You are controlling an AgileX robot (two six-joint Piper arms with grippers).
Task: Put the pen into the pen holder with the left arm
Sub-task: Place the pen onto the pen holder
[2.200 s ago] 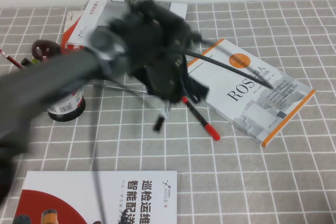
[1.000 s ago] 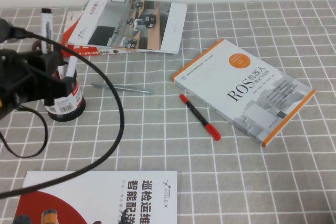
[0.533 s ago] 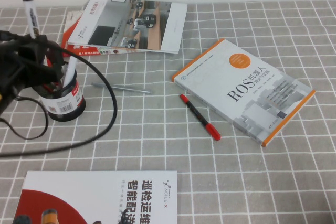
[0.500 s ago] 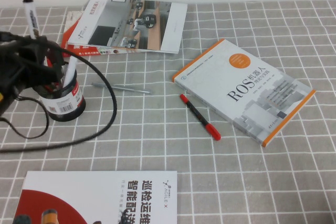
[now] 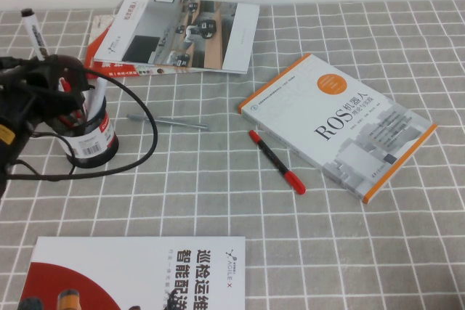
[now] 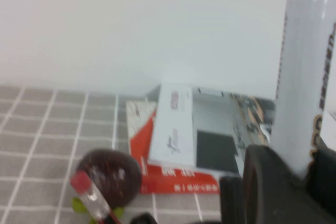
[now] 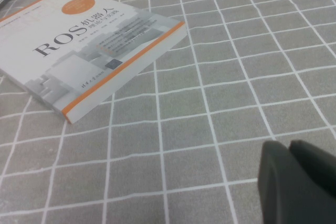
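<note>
marker, thick white barrel with black cap [image 5: 33, 33], clamped near-upright by bulky black left gripper [image 5: 45, 91] over round black mesh pen holder [image 5: 89, 134] at 9 o'clock, likely for insertion; right gripper [image 7: 296, 182] parked near 3 o'clock, fingers closed, empty

Left pincer [image 5: 62, 96] over pen holder [image 5: 91, 143], far left; pen [image 5: 35, 34] upright above.

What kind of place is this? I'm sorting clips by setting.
Probably a desk or lab bench: a ROS book, brochures and a pen holder lie on a checked cloth. The left claw holds the pen over it; the right claw stays parked.
</note>
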